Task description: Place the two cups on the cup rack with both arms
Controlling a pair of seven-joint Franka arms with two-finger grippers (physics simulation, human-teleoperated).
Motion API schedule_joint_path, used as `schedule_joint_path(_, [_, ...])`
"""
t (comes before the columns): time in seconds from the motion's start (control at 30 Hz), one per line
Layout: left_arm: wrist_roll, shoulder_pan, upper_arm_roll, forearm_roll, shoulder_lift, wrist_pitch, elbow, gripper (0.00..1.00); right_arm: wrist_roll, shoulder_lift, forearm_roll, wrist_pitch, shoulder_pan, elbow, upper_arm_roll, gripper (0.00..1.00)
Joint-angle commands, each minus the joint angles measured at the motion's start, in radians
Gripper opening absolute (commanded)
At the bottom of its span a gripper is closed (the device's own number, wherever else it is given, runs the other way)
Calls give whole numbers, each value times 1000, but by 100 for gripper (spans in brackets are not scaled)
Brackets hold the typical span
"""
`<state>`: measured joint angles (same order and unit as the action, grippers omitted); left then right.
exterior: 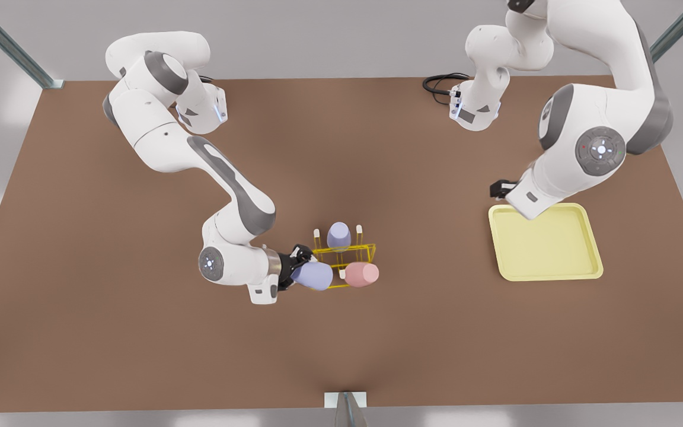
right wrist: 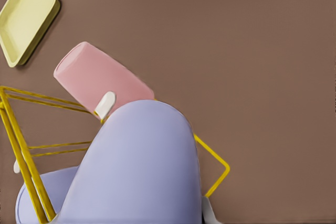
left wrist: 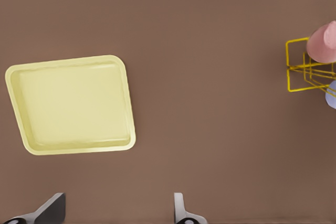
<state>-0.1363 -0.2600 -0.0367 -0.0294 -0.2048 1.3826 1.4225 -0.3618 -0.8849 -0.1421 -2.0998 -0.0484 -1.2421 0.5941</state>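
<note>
Cups are sitting on the yellow cup rack [exterior: 344, 261] near the middle of the brown desk [exterior: 110, 308]. The right gripper [exterior: 299, 265] is pinching the near lavender cup [exterior: 313, 276] between its jaws at the rack's end toward the front view's left. The pink cup [exterior: 361, 274] is resting tilted on a peg just beside it, and a second lavender cup [exterior: 338, 235] is standing on the far row. The left gripper [left wrist: 118, 211] is hovering with jaws spread, near the pale-yellow tray [exterior: 593, 237], well apart from the rack.
</note>
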Motion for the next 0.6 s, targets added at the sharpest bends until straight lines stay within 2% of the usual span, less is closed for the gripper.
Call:
schedule_joint_path(0.0, [126, -2, 0, 17, 1, 9, -1, 100, 323, 1, -10, 7, 1, 1, 1, 100])
schedule_joint_path(0.57, [123, -11, 3, -26, 1, 7, -2, 100, 652, -12, -226, 107, 27, -5, -8, 100])
